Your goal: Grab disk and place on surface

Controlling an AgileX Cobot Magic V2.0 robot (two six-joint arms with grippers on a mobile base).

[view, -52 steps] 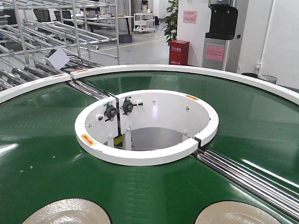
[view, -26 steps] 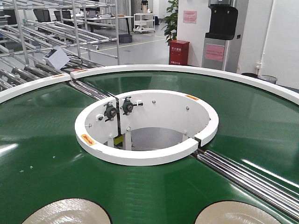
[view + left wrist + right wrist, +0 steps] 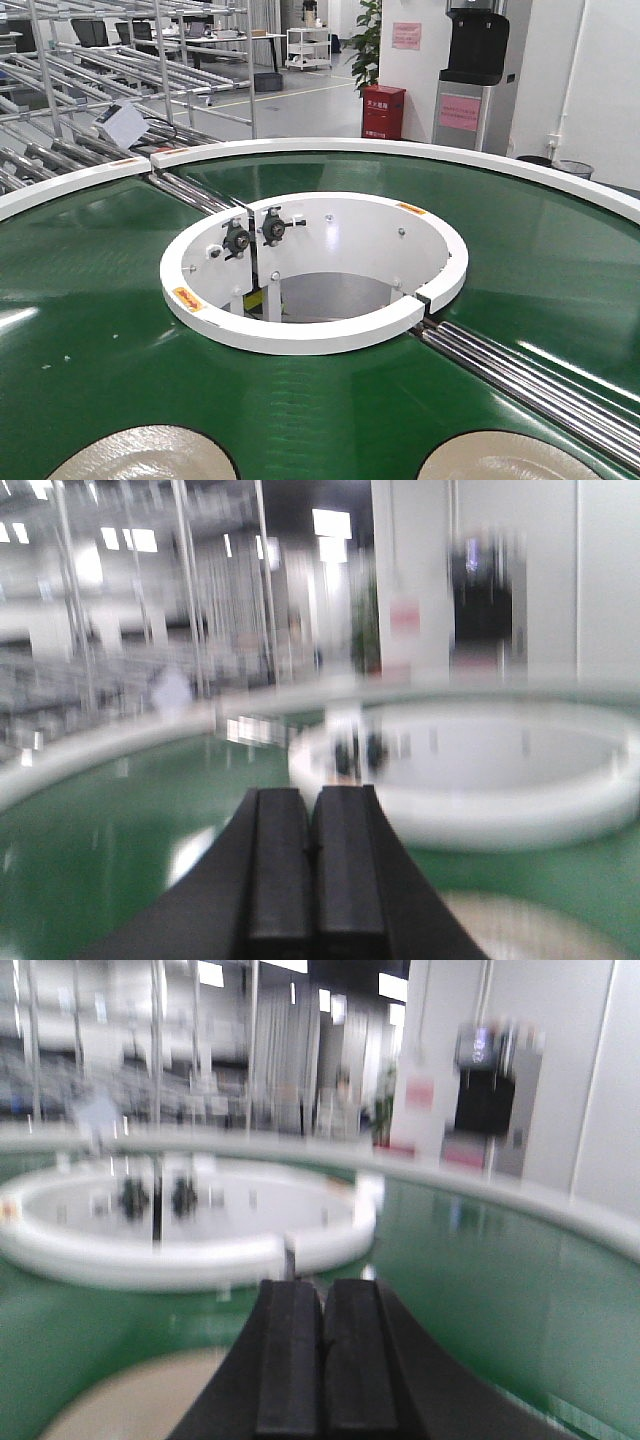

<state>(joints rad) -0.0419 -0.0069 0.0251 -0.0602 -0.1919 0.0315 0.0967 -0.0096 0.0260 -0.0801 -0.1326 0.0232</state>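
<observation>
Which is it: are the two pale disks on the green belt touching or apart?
Apart. The front view shows bare green belt between the left disk and the right disk.

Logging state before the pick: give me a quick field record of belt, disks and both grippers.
belt: green, round, white ring at its centre
disks: two, beige, flat on belt, cropped by front view's bottom edge; second disk
left gripper: shut, empty, above belt
right gripper: shut, empty, above belt
placing surface: not in view
</observation>
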